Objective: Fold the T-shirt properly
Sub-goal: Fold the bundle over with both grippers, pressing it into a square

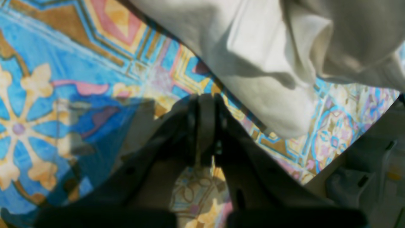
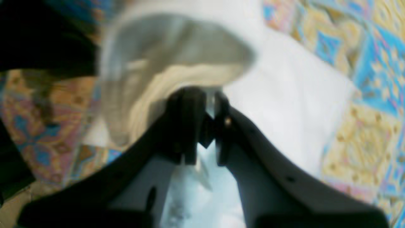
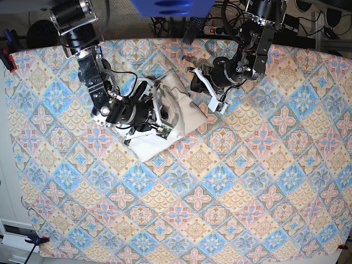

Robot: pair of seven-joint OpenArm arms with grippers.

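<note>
T-shirt (image 3: 175, 113), pinched in right fingers (image 2: 221, 107)

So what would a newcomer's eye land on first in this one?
First the patterned tablecloth, blue, orange and pink tiles across the whole table. Then the white T-shirt, bunched and partly folded near the far middle. The right end effector is clamped on a fold of it, while the left end effector is shut just beside the cloth, holding nothing.
</note>
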